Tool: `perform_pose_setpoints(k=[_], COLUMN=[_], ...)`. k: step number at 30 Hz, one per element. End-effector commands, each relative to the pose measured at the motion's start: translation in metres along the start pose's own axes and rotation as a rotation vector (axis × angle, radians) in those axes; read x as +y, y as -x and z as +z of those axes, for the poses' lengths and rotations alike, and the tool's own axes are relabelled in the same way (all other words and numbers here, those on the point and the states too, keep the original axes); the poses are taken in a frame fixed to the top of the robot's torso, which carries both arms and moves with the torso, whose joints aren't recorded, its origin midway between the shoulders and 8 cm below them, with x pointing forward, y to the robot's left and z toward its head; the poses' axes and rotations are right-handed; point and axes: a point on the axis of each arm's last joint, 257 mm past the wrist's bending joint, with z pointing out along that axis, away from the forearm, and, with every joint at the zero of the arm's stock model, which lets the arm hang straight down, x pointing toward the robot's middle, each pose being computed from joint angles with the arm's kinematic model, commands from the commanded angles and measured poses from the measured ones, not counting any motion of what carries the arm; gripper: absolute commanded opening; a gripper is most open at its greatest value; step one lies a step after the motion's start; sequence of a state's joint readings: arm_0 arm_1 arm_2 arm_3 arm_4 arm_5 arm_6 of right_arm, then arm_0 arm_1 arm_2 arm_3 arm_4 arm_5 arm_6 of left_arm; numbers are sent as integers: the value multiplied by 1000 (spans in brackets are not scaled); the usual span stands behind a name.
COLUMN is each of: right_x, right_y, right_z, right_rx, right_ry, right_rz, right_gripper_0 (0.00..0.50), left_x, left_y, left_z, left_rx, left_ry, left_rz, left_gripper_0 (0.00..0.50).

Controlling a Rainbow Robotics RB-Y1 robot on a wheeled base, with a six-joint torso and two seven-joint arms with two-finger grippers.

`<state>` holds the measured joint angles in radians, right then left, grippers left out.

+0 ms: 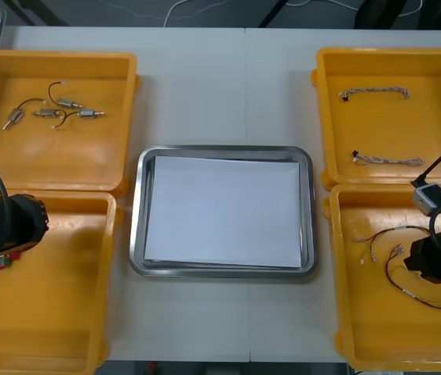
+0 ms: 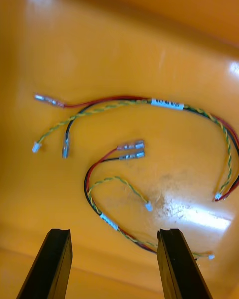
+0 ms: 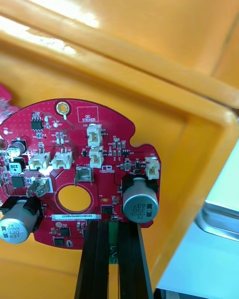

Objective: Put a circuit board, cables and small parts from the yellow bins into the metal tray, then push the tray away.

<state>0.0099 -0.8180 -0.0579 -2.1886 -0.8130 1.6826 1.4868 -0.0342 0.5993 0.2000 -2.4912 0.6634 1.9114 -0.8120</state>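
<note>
Pinching the round red circuit board [image 3: 69,169] by its edge, our left gripper [image 3: 110,244] is nearly closed. Our right gripper [image 2: 112,264] stands wide open, thin red-and-yellow cables [image 2: 129,104] just beyond its fingers. We judge nothing delivered yet: the white-lined metal tray [image 1: 136,234] holds none.

Left gripper [image 3: 110,229] fingers pinch the circuit board [image 3: 74,179] (narrow gap); right gripper [image 2: 114,236] fingers stand apart.

The tray [image 1: 136,203] sits at the centre of the table [image 1: 204,94], between the left and right bin pairs.

- Far-left bin [image 1: 72,160]: small metal parts [image 1: 68,103].
- Near-left bin [image 1: 56,305]: circuit board [image 3: 74,169], with the left gripper [image 3: 113,224] at its edge.
- Far-right bin [image 1: 384,129]: two twisted cables [image 1: 374,92], one behind the other.
- Near-right bin [image 1: 376,328]: wire cables [image 2: 124,179], under the right gripper [image 2: 114,234].
</note>
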Motion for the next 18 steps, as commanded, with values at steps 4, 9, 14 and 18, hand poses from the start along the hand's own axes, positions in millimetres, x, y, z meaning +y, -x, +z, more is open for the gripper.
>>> perform_pose_setpoints(k=[4,9,14,18], right_x=[-15,-19,-18,-19], right_y=[-16,-20,-27,-35], right_z=[-9,-1,6,9], right_rx=[-30,-58,-77,-68], right_ry=[-49,-68,-69,-75], right_rz=[-216,-338,-422,-487], right_gripper_0=[500,500,500,500], left_x=[-25,-41,-57,-69], left_y=[22,20,17,13], left_z=[-27,-28,-25,-24], left_rx=[-49,-40,-39,-32], left_ry=[-51,-46,-34,-31], left_rz=[120,127,123,102], left_gripper_0=[0,0,0,0])
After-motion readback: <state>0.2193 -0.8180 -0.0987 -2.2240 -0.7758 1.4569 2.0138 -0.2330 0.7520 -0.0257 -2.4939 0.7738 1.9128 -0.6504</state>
